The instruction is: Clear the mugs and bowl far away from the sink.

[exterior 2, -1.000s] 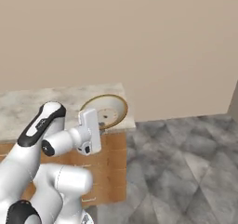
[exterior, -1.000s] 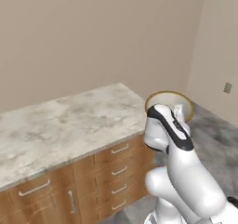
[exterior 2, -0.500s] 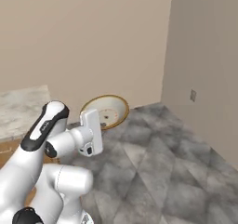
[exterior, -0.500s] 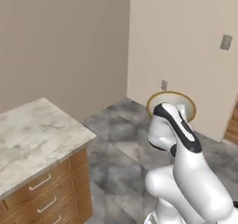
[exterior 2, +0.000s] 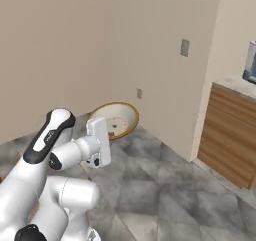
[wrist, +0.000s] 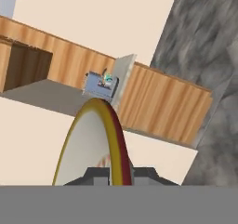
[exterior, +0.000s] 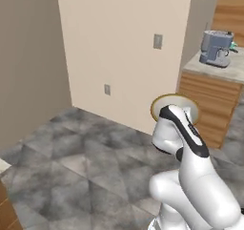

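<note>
Bowl (exterior 2: pixel 118 120) rides clamped by its rim in the gripper (wrist: pixel 117 173); the base has swung from the marble counter toward a coffee-machine counter (exterior: pixel 217 70), carry underway.

The bowl (exterior 2: pixel 116 120) is up in the air, held roughly level, its pale beige inside facing up and its brown wood-coloured rim (exterior: pixel 157 106) ringing it. The pincer (wrist: pixel 120 172) is closed on the rim's edge, well above the floor.

bowl (exterior: pixel 173 101) half behind arm, coffee machine (exterior 2: pixel 249 62) cut off
</note>
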Available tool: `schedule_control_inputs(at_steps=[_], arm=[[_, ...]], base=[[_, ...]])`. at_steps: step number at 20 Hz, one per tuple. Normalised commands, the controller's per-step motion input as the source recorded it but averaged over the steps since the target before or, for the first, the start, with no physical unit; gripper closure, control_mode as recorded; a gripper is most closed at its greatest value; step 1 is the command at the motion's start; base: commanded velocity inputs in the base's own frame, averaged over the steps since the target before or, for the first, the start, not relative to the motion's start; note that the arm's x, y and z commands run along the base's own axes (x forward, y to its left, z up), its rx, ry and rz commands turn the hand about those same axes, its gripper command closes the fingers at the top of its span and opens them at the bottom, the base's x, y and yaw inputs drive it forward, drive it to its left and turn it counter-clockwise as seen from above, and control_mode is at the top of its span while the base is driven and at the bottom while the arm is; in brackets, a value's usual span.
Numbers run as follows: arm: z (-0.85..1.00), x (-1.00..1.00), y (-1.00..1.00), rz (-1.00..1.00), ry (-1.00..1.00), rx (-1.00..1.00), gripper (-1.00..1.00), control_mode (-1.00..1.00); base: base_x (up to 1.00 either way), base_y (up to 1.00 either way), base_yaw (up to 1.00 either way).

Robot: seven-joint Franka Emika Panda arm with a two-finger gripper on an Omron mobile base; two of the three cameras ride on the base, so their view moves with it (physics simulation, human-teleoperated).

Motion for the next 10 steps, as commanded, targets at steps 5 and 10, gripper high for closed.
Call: schedule_control_inputs(at_steps=[5, 10], arm=[[0.00, 0.00, 0.00, 0.00, 0.00, 0.00, 1.00, 1.00], [0.00, 0.00, 0.00, 0.00, 0.00, 0.00, 1.00, 1.00]], base=[[0.00, -1.00, -0.34], [0.01, -1.00, -0.30]])
